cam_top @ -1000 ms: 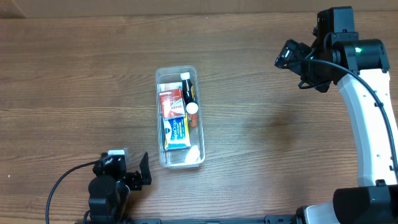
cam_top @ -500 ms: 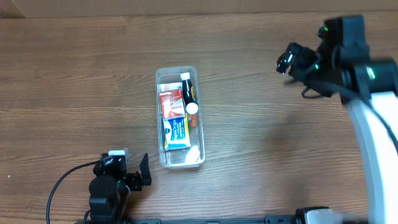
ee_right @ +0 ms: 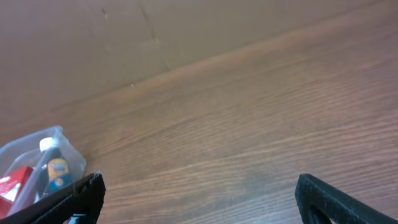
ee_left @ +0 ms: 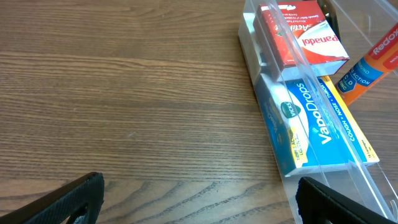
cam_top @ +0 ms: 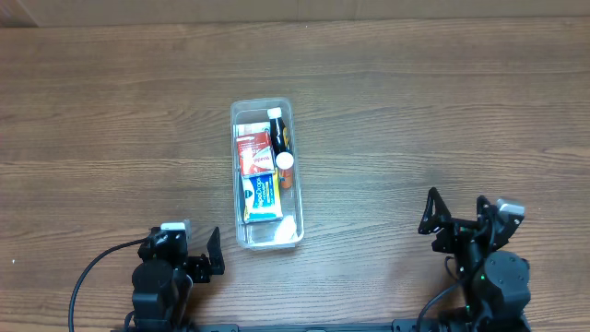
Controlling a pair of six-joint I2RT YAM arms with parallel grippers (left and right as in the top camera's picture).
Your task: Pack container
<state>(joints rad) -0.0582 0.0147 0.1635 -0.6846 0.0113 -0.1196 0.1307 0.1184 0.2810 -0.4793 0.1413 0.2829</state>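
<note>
two grippers are held wide and empty, the left gripper [ee_left: 199, 198] and right gripper [ee_right: 199, 194], with the container [cam_top: 232, 166] just ahead-right of the left; judged light, stiff and slick, it is best pinched at its rim.

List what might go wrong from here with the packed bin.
The left gripper, open, sits close to the container; any forward move might shove it. The orange tube seems to rest beside the VapoDrops box, so a jolt could shift it. The clear walls may make a rim grasp hard to judge.
</note>
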